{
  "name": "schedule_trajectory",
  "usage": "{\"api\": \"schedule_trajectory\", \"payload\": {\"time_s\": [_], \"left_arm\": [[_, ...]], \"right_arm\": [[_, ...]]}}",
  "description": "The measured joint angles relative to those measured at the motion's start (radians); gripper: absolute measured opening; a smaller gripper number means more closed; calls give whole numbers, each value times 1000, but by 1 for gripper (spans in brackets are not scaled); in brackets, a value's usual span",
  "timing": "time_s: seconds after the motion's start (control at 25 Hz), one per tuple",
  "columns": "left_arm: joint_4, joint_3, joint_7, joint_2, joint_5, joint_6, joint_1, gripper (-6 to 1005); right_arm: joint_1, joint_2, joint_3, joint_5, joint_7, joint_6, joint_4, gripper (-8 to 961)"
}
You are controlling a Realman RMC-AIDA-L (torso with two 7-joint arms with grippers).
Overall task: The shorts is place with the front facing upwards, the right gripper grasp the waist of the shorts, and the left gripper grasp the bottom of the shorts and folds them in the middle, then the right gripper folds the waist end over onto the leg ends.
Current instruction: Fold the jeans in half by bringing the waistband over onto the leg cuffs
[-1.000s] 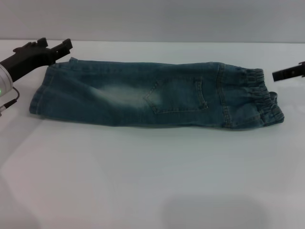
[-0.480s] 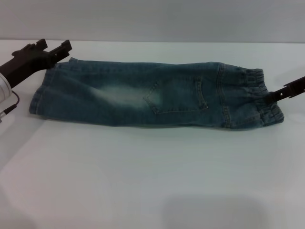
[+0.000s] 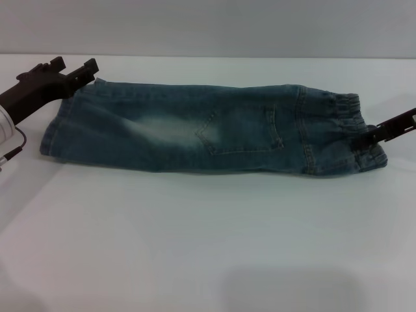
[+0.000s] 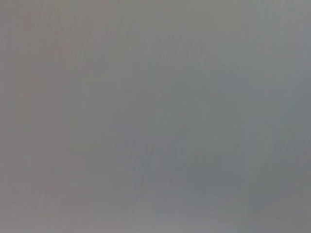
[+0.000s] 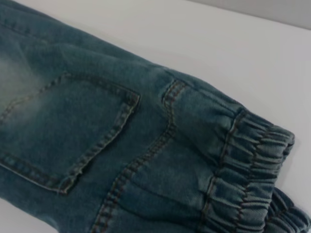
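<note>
I see one pair of denim shorts point(image 3: 201, 130) lying flat on the white table point(image 3: 208, 247), already folded lengthwise. The denim looks soft but rather thick, so I would pinch the ruched waistband point(image 3: 351, 133). The right gripper point(image 3: 377, 133) touches it; the left gripper point(image 3: 78, 71) waits at the leg hems point(image 3: 52, 133). The left gripper's fingers are open, but I cannot tell whether the right gripper's are open or closed.

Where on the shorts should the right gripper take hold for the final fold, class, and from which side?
Probably the ruched waistband, approached from the robot's right: it lies at that end, bunched thick, and the right gripper is already there.
</note>
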Motion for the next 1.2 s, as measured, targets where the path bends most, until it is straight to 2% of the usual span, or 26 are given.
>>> {"api": "schedule_trajectory", "payload": {"time_s": [0.52, 0.84, 1.2], "left_arm": [[0, -3, 2, -2, 0, 6, 0, 825], [-16, -6, 10, -1, -3, 2, 1, 825], [-26, -8, 22, -1, -3, 0, 1, 824]], "right_arm": [[2, 15, -19, 2, -17, 77, 45, 672], [-7, 40, -20, 4, -29, 76, 45, 672], [-10, 43, -18, 8, -32, 58, 41, 671]]}}
